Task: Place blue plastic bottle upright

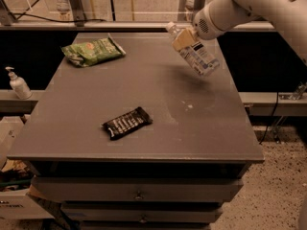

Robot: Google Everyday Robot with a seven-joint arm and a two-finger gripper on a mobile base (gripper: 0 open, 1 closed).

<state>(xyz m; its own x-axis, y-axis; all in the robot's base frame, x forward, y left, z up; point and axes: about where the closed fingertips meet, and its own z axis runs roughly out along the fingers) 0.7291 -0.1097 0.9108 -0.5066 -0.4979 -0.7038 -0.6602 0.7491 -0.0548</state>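
Observation:
The blue plastic bottle (197,55) is clear and pale with a white cap and a white label. It hangs tilted in the air above the right rear part of the grey table (144,90), cap up to the left, base down to the right. My gripper (184,39) is shut on the bottle's upper part, just below the cap. The white arm reaches in from the upper right.
A green chip bag (92,51) lies at the table's rear left. A dark snack bar (126,123) lies near the front centre. A small white pump bottle (18,84) stands on a ledge left of the table. Drawers sit below the tabletop.

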